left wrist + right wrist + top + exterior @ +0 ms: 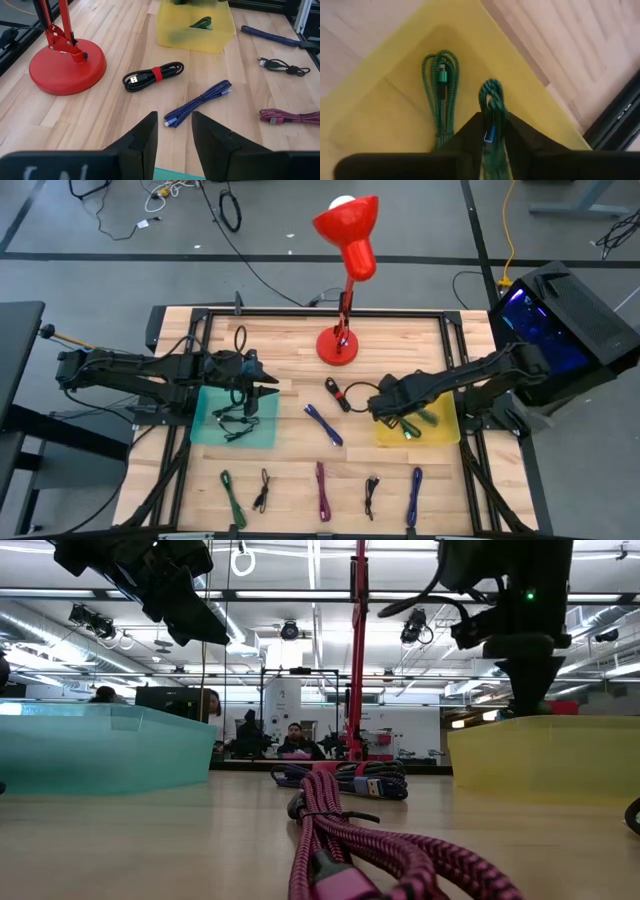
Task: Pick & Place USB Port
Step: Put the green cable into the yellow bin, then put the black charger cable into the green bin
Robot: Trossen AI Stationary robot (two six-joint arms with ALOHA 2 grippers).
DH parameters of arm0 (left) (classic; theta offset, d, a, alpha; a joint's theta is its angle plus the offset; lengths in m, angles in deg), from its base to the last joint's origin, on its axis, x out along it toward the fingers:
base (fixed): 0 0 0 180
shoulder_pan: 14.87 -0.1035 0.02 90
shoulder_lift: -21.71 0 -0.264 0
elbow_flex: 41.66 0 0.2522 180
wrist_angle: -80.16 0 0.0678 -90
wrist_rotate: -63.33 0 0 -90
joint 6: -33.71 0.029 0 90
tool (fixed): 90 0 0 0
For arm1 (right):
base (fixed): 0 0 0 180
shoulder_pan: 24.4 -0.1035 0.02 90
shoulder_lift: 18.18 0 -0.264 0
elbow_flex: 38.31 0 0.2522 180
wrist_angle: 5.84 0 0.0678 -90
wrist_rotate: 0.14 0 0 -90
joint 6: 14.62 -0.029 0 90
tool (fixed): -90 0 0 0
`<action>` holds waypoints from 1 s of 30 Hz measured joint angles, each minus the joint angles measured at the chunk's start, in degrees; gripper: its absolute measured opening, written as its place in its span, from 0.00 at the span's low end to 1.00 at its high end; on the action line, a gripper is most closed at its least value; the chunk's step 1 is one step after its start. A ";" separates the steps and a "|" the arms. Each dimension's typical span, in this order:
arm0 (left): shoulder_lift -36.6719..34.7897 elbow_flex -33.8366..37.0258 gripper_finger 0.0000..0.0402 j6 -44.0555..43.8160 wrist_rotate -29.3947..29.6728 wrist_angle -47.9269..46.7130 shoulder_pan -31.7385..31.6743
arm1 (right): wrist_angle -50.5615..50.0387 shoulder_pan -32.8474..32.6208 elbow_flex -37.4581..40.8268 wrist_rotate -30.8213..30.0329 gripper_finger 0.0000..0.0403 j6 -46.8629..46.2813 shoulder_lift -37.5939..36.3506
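The right hand (492,131) hangs inside the yellow bin (444,432) near the worktop's right edge, its fingers (470,131) pinched on a coiled green cable (492,102) that dangles between them. A second green cable (440,90) already lies on the bin floor just beside it. From this the step looks like a drop-off: the cable is over its bin and only needs letting go.

The left hand (172,131) hovers over the teal bin (205,425) near the left edge, fingers parted and empty; black cables (238,420) lie in that bin.

More cables wait on the bare wood: a black one with a red tie (152,76) and a blue one (197,102) around the middle, close to the red lamp (345,270), plus a row along the front edge, among them a purple one (321,490).

These cables will likely handle as light, limp bundles. The braided jacket should give decent friction, yet loose loops can sag, snag a bin wall or slide through a shallow pinch. The best hold is probably across the middle of the coil, where the strands bunch, rather than at a plug end.
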 joint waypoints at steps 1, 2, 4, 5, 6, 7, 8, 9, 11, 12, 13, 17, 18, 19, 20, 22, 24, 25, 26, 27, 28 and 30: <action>0.00 0.00 0.31 0.00 0.00 0.00 0.02 | 0.81 0.01 0.61 0.00 0.21 -0.22 -0.24; 0.00 0.00 0.31 0.00 0.01 0.02 0.00 | 1.45 0.00 1.12 0.01 0.23 -0.09 -0.36; 0.00 0.00 0.31 -0.02 0.49 0.02 0.02 | 3.07 -0.02 2.05 -0.03 0.28 0.72 -0.39; 0.00 0.00 0.31 0.00 0.93 0.06 0.00 | 4.06 -0.02 2.43 -0.04 0.30 1.25 -0.39; 0.00 0.00 0.31 0.00 1.49 0.07 0.00 | 5.30 -0.01 2.72 -0.15 0.32 1.93 -0.39; 0.00 0.00 0.31 -0.02 2.00 0.07 0.00 | 6.68 0.01 2.87 -0.54 0.35 2.73 -0.39; 0.00 0.00 0.31 -0.01 2.37 0.07 0.00 | 7.99 0.05 2.88 -1.11 0.36 3.43 -0.39; 0.00 0.00 0.31 0.00 2.51 0.07 0.00 | 9.43 0.06 2.87 -1.83 0.38 4.69 -0.40; 0.00 0.00 0.31 0.00 2.54 0.07 0.00 | 10.94 0.41 2.02 -2.28 0.42 7.48 -0.64; 0.00 0.00 0.31 0.00 2.54 0.07 0.00 | 12.32 0.59 1.10 -2.36 0.43 8.84 -0.73; 0.00 0.00 0.31 0.00 2.54 0.09 0.00 | 13.84 0.82 0.03 -2.38 0.44 10.48 -0.90; 0.00 0.00 0.31 0.00 2.54 0.09 0.00 | 20.85 1.69 -3.87 -2.59 0.47 17.98 -1.25; 0.00 0.00 0.31 0.00 2.54 0.16 0.00 | 22.71 2.01 -4.55 -2.63 0.47 19.50 -1.24; 0.00 0.00 0.31 0.00 2.54 0.32 0.00 | 25.26 2.34 -4.86 -2.64 0.47 20.81 -1.24; 0.00 0.00 0.31 0.00 2.54 0.37 0.00 | 28.25 2.75 -4.89 -2.41 0.47 21.85 -1.24; 0.00 0.00 0.31 0.00 2.54 0.53 0.00 | 32.65 4.01 -4.88 -1.05 0.46 23.70 -1.05; 0.00 0.00 0.31 0.00 2.54 0.61 0.00 | 35.27 5.57 -4.88 0.58 0.46 24.23 -0.72; 0.00 0.00 0.31 0.00 2.54 0.61 0.00 | 35.35 6.42 -4.90 0.99 0.46 24.34 -0.57; 0.00 0.00 0.31 0.00 2.54 0.63 0.00 | 35.50 7.33 -4.90 1.27 0.46 24.68 -0.24; 0.00 0.00 0.31 -0.02 2.54 0.63 0.00 | 35.94 8.27 -4.90 1.84 0.46 25.12 0.15; 0.00 0.00 0.31 -0.02 2.54 0.61 0.00 | 35.94 9.20 -4.88 2.35 0.46 25.52 0.55; -0.02 0.00 0.31 -0.02 2.54 0.68 0.00 | 36.87 10.93 -4.88 3.60 0.46 26.68 1.63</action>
